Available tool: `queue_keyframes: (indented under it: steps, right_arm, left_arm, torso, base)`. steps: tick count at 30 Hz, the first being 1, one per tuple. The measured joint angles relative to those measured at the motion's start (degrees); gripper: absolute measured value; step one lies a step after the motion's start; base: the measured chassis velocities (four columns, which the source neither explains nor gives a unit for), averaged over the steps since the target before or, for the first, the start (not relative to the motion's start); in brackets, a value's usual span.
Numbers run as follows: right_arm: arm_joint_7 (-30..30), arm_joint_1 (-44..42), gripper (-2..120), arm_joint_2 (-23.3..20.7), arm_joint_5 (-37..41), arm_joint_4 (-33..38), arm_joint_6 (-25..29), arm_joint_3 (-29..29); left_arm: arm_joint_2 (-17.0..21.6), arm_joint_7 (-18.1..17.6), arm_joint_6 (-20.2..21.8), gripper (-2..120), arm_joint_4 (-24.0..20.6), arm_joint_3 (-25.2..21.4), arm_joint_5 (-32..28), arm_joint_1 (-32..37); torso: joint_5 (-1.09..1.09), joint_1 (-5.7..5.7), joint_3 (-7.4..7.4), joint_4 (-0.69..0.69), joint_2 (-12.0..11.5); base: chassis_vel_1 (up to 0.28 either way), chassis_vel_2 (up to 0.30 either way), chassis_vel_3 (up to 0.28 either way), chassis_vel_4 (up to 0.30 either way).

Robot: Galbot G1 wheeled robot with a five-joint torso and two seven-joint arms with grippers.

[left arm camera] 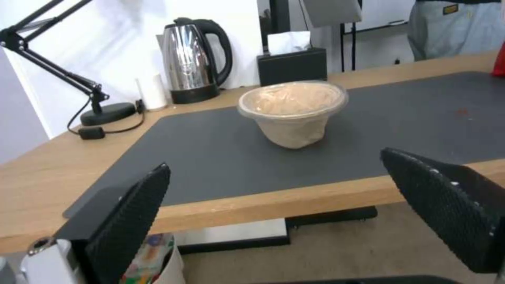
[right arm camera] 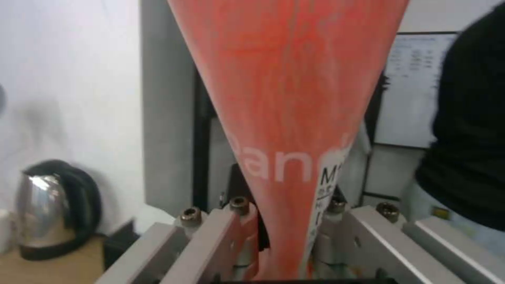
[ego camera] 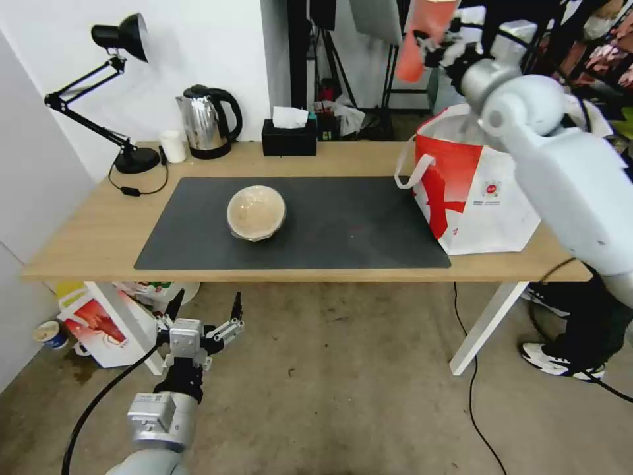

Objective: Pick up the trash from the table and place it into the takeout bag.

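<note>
The red paper drink cup was seen at the upper right of the head view, raised high above the large white takeout bag with red side panel, which stood on the right end of the light wood table. The cup was clamped in the right gripper, whose metal fingers were pressed against its narrow end in the right wrist view; the cup was held tilted. The beige paper bowl was observed near the middle of the dark grey mat, well apart from both grippers. The left gripper was noted at the lower left of the head view, below the table's front edge, with its black ridged fingers spread wide and nothing between them. Along the table's far edge a black desk lamp, a small white cup, a steel kettle and a black tissue box were recorded.
</note>
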Motion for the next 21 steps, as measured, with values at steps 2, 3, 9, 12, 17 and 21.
queue_keyframes:
  steps: [2, 3, 9, 12, 17, 21]
  right_arm:
    - [-0.06, -1.78, 7, -1.8, -0.04, 1.13, -0.08, 1.67]
    - [-0.06, -1.78, 7, -1.8, -0.04, 1.13, -0.08, 1.67]
    - [-0.2, -4.46, 7, -4.06, 0.14, 2.1, -0.09, 4.07]
    - [-0.27, -5.35, 7, -4.5, 0.21, 2.1, -0.09, 4.93]
    - [-0.41, -6.75, 7, -5.07, 0.23, 1.9, -0.09, 5.96]
    - [-0.61, -7.65, 7, -5.63, 0.2, 1.89, -0.09, 6.71]
  left_arm:
    - [0.0, 0.0, 0.0, 100, 0.0, 0.0, 0.0, 0.0]
    - [0.0, 0.0, 0.0, 100, 0.0, 0.0, 0.0, 0.0]
    - [0.0, 0.0, 0.0, 100, 0.0, 0.0, 0.0, 0.0]
    - [0.0, 0.0, 0.0, 100, 0.0, -0.01, 0.0, 0.0]
    - [0.0, 0.0, 0.0, 100, 0.0, -0.01, 0.0, 0.0]
    - [0.0, 0.0, 0.0, 100, 0.0, 0.0, 0.0, 0.0]
  torso:
    - [-0.02, 0.0, 0.0, 0.0, 0.0]
    - [-0.02, 0.0, 0.0, 0.0, 0.0]
    - [-0.02, 0.0, 0.0, 0.02, 0.0]
    - [-0.02, 0.0, 0.0, 0.01, 0.0]
    - [-0.02, 0.0, 0.0, 0.01, 0.0]
    - [-0.03, 0.0, 0.0, 0.01, 0.0]
  base:
    - [0.0, 0.0, 0.0, 0.0]
    - [0.0, 0.0, 0.0, 0.0]
    - [0.0, 0.0, 0.0, 0.0]
    - [0.0, 0.0, 0.0, 0.0]
    - [0.0, 0.0, 0.0, 0.0]
    - [0.0, 0.0, 0.0, 0.0]
